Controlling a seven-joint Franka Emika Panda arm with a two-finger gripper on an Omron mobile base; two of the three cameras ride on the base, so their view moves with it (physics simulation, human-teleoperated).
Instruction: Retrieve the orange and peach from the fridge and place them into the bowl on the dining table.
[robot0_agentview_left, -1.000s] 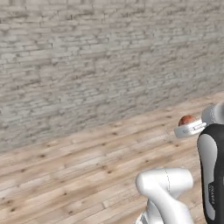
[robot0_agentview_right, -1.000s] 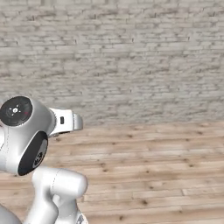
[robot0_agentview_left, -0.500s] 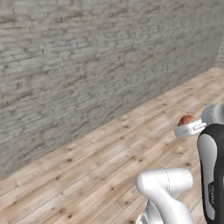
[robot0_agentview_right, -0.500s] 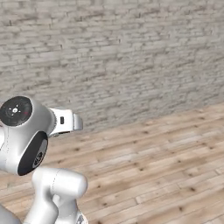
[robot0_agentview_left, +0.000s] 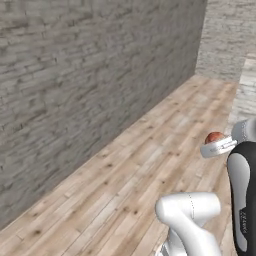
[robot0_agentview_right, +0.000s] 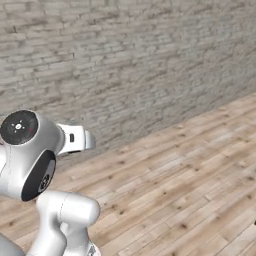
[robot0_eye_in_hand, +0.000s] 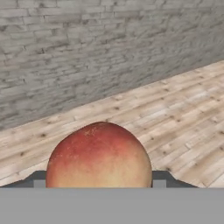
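Note:
The peach (robot0_eye_in_hand: 99, 155), blushed reddish-pink with pale yellow patches, sits close in the hand view between the two dark fingertips (robot0_eye_in_hand: 38, 180). My gripper (robot0_eye_in_hand: 99, 183) is shut on it. In the left base view the peach (robot0_agentview_left: 214, 136) peeks out as a small red ball just above the white hand (robot0_agentview_left: 218, 146), held up at mid-height at the right edge. The arm's round white joint (robot0_agentview_right: 26, 150) stands at the left of the right base view. The orange, the fridge, the bowl and the dining table are out of view.
A grey brick wall (robot0_agentview_left: 75, 85) runs along the left and meets a second brick wall at a corner (robot0_agentview_left: 201, 45) far ahead. Light wooden plank floor (robot0_agentview_right: 190, 185) stretches ahead and to the right.
The whole scene has shifted in both base views as the base turns: the wall now runs away at an angle and a corner has appeared. The peach stays held the same way.

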